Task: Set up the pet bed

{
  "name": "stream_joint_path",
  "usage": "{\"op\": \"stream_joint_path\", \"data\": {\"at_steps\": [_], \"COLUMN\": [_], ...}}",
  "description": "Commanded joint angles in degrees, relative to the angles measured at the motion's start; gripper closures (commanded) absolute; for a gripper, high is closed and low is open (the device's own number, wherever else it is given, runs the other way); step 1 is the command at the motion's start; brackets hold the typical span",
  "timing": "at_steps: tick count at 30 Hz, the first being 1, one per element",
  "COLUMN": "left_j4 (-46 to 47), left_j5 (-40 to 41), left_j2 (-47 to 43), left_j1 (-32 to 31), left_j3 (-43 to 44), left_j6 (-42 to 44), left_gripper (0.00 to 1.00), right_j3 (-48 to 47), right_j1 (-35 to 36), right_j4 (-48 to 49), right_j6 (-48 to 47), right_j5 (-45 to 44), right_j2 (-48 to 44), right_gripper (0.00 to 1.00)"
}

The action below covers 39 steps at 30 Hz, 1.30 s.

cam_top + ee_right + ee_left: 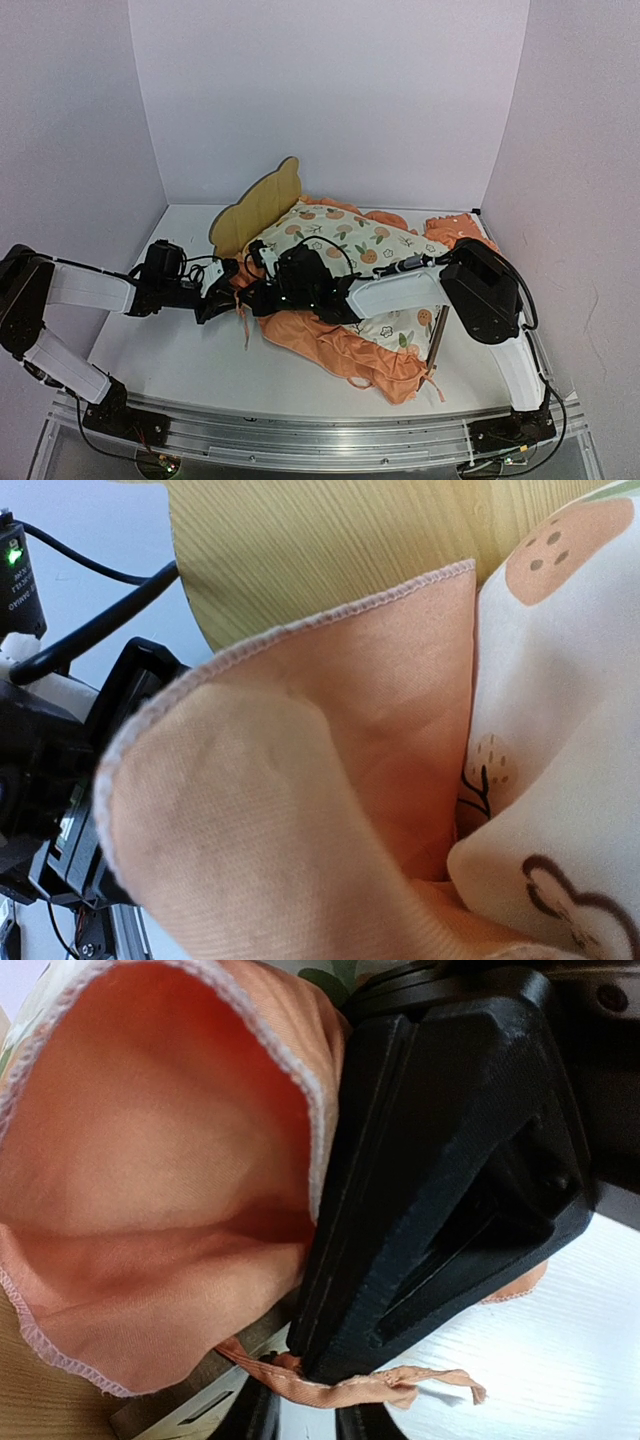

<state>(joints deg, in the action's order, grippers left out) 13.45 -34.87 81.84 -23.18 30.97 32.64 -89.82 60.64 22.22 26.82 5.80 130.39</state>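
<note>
White surface [170,350] across the lower half of the top view, walled in white on three sides.

Left arm [90,285] reaching in from the left edge, right arm [400,290] from the lower right. Both meet just left of centre.

Mattress pad [350,245] heaped at centre, cream with an orange print. Orange ruffle [340,345] spilling toward the lower middle.

Pet bed [262,205] at upper centre-left, just behind the pad. Only the scalloped plywood headboard shows, the rest hidden under fabric. Same wood grain along the top of the right wrist view.

Right end effector [252,290] closed, pushed into the ruffle at the pad's left end. Seen in the left wrist view as a black wedge against a cupped orange fold. Cannot tell whether cloth is pinched.

Left end effector [218,296] just beside it at the pad's left edge. The jaws stand slightly open. Cannot tell whether they are moving.

Dark slim rod [437,340] at the pad's right edge, tilted.

Narrow orange tie [400,1385] at the bottom of the left wrist view, under the wedge's tip.
</note>
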Motion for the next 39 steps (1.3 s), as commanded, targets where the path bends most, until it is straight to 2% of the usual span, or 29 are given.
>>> {"op": "stream_joint_path", "data": {"at_steps": [1, 5, 15, 22, 29, 32, 35, 39], "left_j4": [3.99, 5.05, 2.48, -1.23, -2.14, -2.29, -2.62, -2.89], "left_j5": [-0.58, 0.91, 3.22, 5.16, 5.09, 4.77, 4.6, 4.64], "left_j2": [0.76, 0.52, -0.72, -1.65, -2.12, -2.13, -2.17, -2.41], "left_j1": [0.15, 0.15, 0.15, 0.15, 0.15, 0.15, 0.14, 0.15], "left_j3": [-0.55, -0.54, -0.86, -0.5, -0.81, -0.8, -0.81, -0.68], "left_j6": [-0.31, -0.81, -1.61, -1.96, -2.33, -2.33, -1.69, -1.54], "left_gripper": [0.87, 0.99, 1.0, 1.0, 1.0, 1.0, 1.0, 1.0], "right_j3": [1.85, 2.14, 3.19, 5.78, 10.87, 11.36, 8.86, 4.05], "right_j1": [1.78, 1.79, 1.82, 2.72, 7.15, 8.81, 8.96, 8.97], "right_j4": [-5.43, -5.49, -7.83, -9.15, -10.44, -10.44, -10.37, -9.99], "right_j6": [3.68, 4.09, 2.08, -0.16, -3.69, -3.18, -1.36, -2.46], "right_j5": [5.1, 4.85, 1.72, -1.36, -11.13, -13.89, -12.97, -14.51], "right_j2": [3.09, 3.0, 0.82, -2.75, -6.23, -4.74, -1.4, 3.05], "right_gripper": [1.0, 1.0, 1.0, 0.78, 0.65, 0.58, 0.49, 0.46]}}
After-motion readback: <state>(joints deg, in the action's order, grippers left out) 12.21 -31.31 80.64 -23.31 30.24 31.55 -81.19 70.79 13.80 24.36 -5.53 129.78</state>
